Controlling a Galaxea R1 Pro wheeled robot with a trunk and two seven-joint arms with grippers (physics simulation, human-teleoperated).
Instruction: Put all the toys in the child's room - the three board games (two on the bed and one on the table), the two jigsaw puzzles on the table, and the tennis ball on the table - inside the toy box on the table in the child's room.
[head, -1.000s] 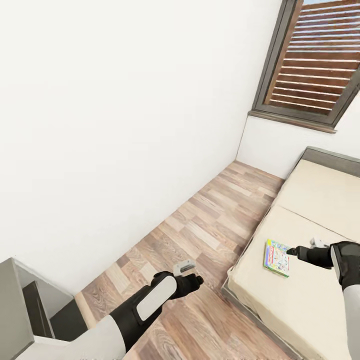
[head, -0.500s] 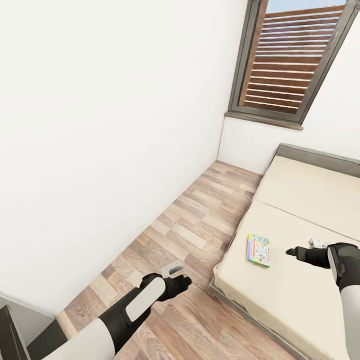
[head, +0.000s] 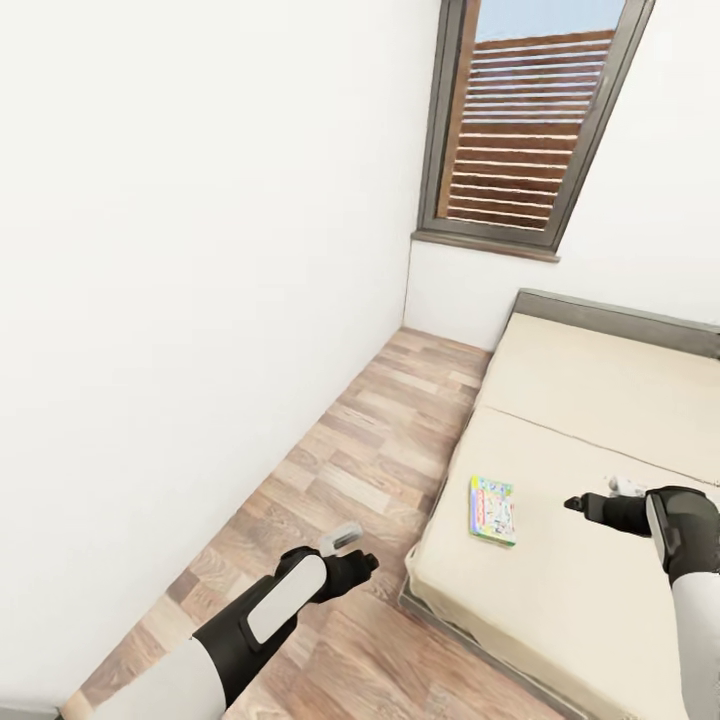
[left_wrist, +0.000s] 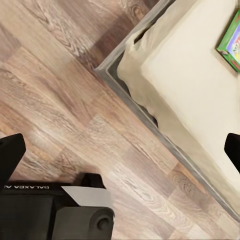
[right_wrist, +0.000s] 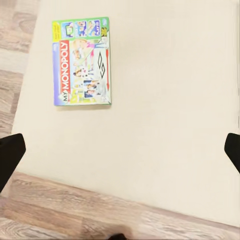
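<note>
A green-white board game with "MY MONOPOLY" print lies flat on the cream bed, near its floor-side edge. The right wrist view looks straight down on this box and the mattress. My right gripper hovers over the bed just right of the box, open and empty; its dark fingertips stand wide apart. Over the wooden floor beside the bed corner, my left gripper is open and empty too. A corner of the game box appears past the bed's edge in the left wrist view.
A white wall runs along the left of a strip of wooden floor. A dark-framed window with slatted shutters sits in the far wall. The bed has a grey frame.
The whole picture has shifted left as the camera turned toward the bed; the grey desk corner at lower left has left the view. Both arms keep their pose, grippers open.
</note>
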